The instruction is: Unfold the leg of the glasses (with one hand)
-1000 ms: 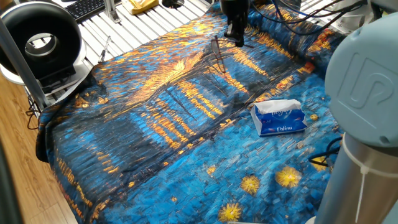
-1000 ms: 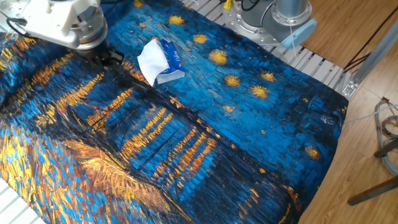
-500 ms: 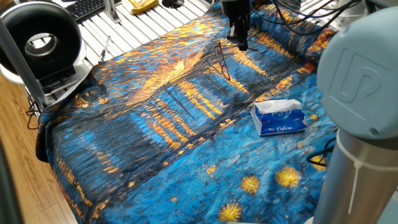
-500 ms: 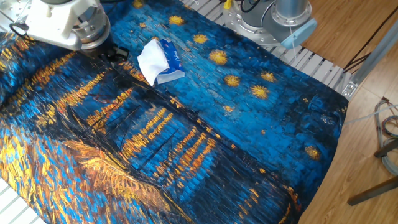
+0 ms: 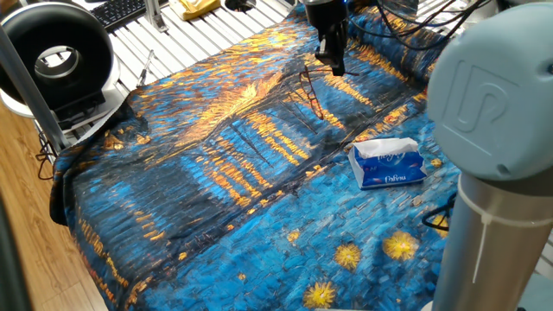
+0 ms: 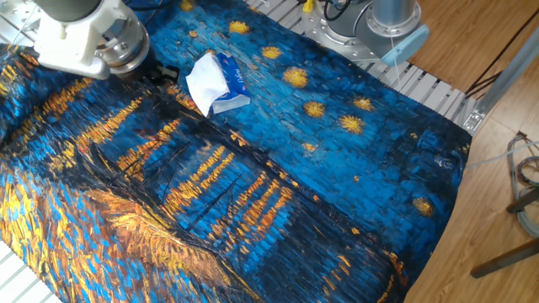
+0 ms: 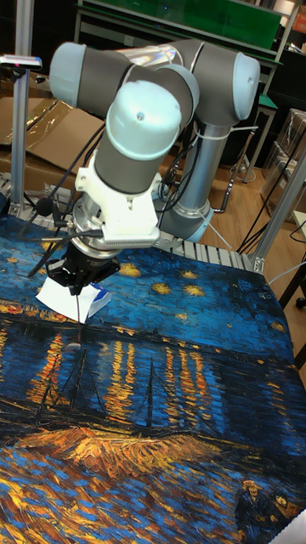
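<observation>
Since a second ago the hand (image 5: pixel 331 62) has drifted slightly right and down in one fixed view, near the far edge of the tabletop, and the small dark wire-frame glasses (image 5: pixel 308 86) have shifted a little with it.

At the far left in one fixed view stands a round black-and-white ring-shaped device (image 5: pixel 54 59), beside the painted blue-and-orange night-sky cloth (image 5: pixel 216 164) that covers the tabletop. Further right, the glasses hang above the cloth near its far side, with the thin dark leg (image 5: pixel 303 72) reaching up toward the black fingertips of the hand just above. The fingertips pinch the leg. In the tall fixed view a thin dark line hangs from the hand (image 7: pixel 80 287) above the cloth. Right of the glasses, well apart, lies the blue-and-white tissue pack (image 5: pixel 387 163). The grey robot arm (image 5: pixel 488 121) fills the right edge.
</observation>
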`<state>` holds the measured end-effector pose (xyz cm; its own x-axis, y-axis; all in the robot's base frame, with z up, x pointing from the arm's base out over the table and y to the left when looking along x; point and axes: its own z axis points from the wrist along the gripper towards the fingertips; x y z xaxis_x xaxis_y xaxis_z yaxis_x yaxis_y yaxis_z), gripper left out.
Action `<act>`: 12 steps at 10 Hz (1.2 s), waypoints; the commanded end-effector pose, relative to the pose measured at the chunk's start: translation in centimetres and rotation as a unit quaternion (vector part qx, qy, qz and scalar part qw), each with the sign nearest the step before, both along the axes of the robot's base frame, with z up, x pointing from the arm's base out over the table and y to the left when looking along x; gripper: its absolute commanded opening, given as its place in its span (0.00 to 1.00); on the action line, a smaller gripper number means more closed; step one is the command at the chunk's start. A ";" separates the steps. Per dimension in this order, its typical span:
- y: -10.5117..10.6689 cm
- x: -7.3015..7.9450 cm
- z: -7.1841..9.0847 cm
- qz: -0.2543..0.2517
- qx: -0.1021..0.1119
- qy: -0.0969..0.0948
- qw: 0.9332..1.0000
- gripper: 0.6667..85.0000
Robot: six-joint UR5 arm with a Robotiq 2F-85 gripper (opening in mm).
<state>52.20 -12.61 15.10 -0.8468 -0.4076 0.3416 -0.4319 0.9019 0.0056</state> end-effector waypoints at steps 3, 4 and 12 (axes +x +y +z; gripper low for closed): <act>0.6 1.2 -0.9 0.000 0.015 0.000 1.000 0.00; 0.8 1.1 -1.0 -0.001 0.017 0.006 1.000 0.00; 1.0 3.9 -2.1 0.035 0.019 -0.014 0.999 0.05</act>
